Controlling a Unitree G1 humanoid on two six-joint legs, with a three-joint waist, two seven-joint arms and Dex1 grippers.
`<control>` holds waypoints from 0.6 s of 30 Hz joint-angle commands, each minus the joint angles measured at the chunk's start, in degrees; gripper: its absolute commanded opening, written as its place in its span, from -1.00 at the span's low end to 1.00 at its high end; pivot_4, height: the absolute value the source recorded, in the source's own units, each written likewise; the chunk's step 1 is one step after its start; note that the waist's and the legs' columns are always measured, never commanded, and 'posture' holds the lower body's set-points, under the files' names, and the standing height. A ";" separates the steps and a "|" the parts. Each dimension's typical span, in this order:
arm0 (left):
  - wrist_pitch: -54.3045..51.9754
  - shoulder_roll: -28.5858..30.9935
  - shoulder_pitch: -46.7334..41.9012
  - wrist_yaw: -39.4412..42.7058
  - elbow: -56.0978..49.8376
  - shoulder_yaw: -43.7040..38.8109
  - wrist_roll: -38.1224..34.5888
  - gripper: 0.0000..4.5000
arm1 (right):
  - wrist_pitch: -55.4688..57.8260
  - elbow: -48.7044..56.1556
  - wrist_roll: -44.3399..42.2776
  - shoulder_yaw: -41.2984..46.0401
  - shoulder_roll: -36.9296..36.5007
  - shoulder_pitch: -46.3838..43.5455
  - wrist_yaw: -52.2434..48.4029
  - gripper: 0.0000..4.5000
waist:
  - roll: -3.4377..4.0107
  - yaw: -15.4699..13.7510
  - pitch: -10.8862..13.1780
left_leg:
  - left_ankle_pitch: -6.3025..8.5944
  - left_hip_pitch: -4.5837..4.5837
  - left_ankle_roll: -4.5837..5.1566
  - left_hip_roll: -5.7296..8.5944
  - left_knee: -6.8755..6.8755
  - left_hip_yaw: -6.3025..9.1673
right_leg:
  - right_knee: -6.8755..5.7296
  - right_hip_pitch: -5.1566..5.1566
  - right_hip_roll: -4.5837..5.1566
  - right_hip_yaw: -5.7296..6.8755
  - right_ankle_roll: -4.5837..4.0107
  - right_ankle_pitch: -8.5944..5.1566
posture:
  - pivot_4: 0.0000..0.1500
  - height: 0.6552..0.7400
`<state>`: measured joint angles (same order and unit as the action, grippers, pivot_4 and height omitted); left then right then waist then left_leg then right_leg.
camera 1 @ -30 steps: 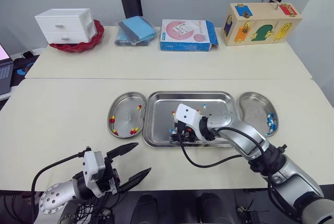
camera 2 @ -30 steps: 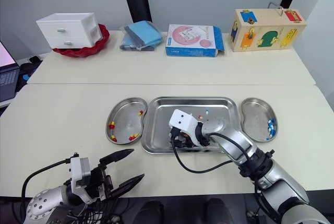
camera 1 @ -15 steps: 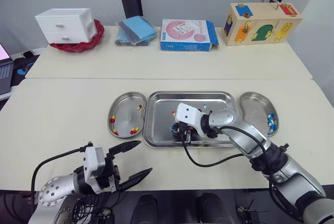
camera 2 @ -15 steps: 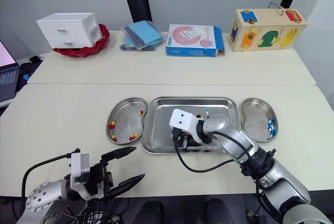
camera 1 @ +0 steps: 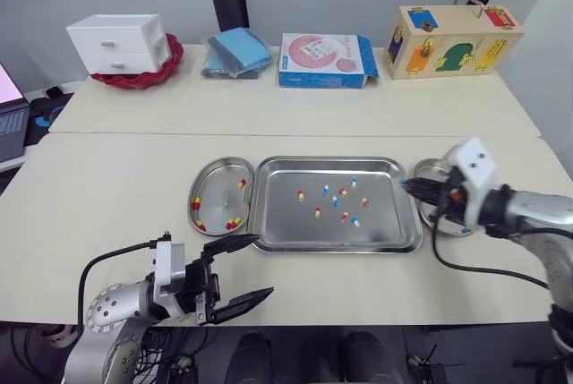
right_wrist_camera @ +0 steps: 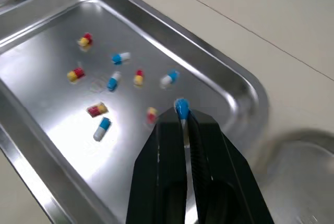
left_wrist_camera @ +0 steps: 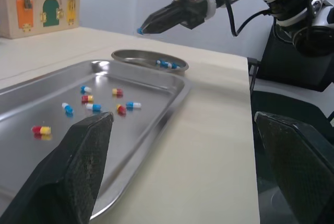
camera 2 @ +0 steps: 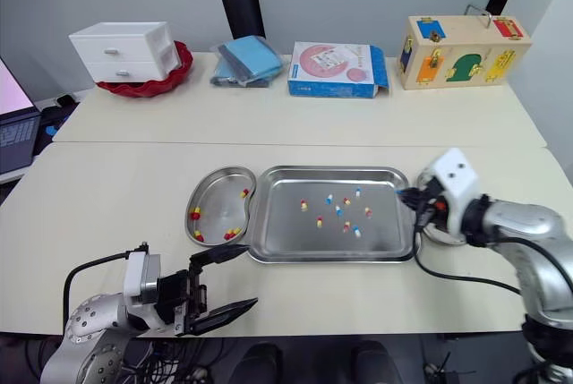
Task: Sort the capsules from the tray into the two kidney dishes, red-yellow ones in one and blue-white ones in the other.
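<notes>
Left eye view: right gripper (camera 1: 405, 184) w/ capsule (right_wrist_camera: 181, 107), betw. tray (camera 1: 304, 225) & dish (camera 1: 431, 168)

Capsule (right_wrist_camera: 181, 107) mostly hidden inside right gripper (camera 1: 407, 185); right kidney dish (camera 1: 428, 168) partly behind it.

The cream worktop (camera 1: 107, 196) carried a steel tray (camera 1: 286, 228) midway along its front half, with one kidney dish (camera 1: 215, 196) just beside the tray's left side and a second kidney dish (camera 1: 427, 169) at its right side. Along the far edge stood a red bowl (camera 1: 166, 65), blue packets (camera 1: 235, 50), a blue-pink carton (camera 1: 324, 60) and a wooden latch box (camera 1: 452, 39).
</notes>
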<state>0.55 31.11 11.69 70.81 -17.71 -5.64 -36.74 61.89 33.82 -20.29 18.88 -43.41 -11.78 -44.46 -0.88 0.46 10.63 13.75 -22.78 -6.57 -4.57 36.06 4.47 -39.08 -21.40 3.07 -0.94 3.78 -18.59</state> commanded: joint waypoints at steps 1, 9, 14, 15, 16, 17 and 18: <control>0.16 -0.26 -0.81 0.77 -1.40 0.68 -1.19 1.00 | -1.21 -0.20 0.73 5.43 -2.08 2.79 2.27 -0.99 | 0.01 0.17 0.00 | 0.00 0.01 0.00 0.00 0.00 -0.02 | 0.00 0.00 0.00 -0.03 0.00 0.00 | 1.00 0.24; 0.12 -0.63 -2.98 0.46 -0.77 1.66 -0.95 1.00 | -3.39 -3.82 2.85 4.28 -2.50 4.59 8.41 -0.99 | 0.02 0.54 -0.01 | 0.00 0.01 0.00 0.00 0.00 -0.02 | -0.01 0.00 0.00 -0.03 0.00 0.00 | 1.00 0.24; -0.09 -0.84 -2.43 -0.43 -1.94 1.81 -0.95 1.00 | -6.40 -5.69 4.95 2.84 -4.14 5.58 10.32 -0.54 | 0.04 0.66 -0.02 | 0.00 0.00 0.00 0.00 0.01 -0.02 | 0.00 0.00 0.00 -0.03 0.01 0.00 | 1.00 0.24; -0.22 -0.92 -2.22 -0.82 -2.33 1.78 -0.97 1.00 | -6.73 -5.63 4.76 2.82 -4.17 5.83 10.28 -0.42 | 0.04 0.72 -0.02 | 0.00 0.00 0.00 0.00 0.01 -0.02 | 0.00 0.01 0.00 -0.03 0.01 0.00 | 1.00 0.24; -0.33 -0.99 -2.02 -1.14 -2.71 1.74 -0.99 1.00 | -7.09 -5.55 4.67 2.82 -4.11 5.99 10.30 -0.29 | 0.04 0.84 -0.02 | 0.00 0.00 0.00 0.00 0.01 -0.02 | 0.00 0.00 0.00 -0.02 0.01 0.00 | 1.00 0.24; -0.43 -1.07 -1.86 -1.47 -3.06 1.67 -0.99 1.00 | -7.40 -5.54 4.64 2.83 -4.05 6.10 10.35 -0.17 | 0.04 0.93 -0.02 | 0.00 0.00 0.00 0.00 0.01 -0.02 | 0.00 0.01 0.00 -0.03 0.01 0.00 | 1.00 0.24; -0.51 -1.15 -1.73 -1.83 -3.39 1.59 -0.99 1.00 | -7.74 -5.55 4.66 2.86 -4.02 6.22 10.41 -0.07 | 0.04 0.95 -0.02 | 0.00 0.00 0.00 0.00 0.01 -0.02 | 0.00 0.01 0.00 -0.03 0.01 0.00 | 1.00 0.24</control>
<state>0.20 30.07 9.64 69.57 -18.32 -4.22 -37.01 55.67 27.05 -15.80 21.04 -46.58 -5.54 -34.51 -0.84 1.40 10.62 13.75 -22.78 -6.58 -4.57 36.07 4.44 -39.08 -21.38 3.07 -0.96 3.79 -18.59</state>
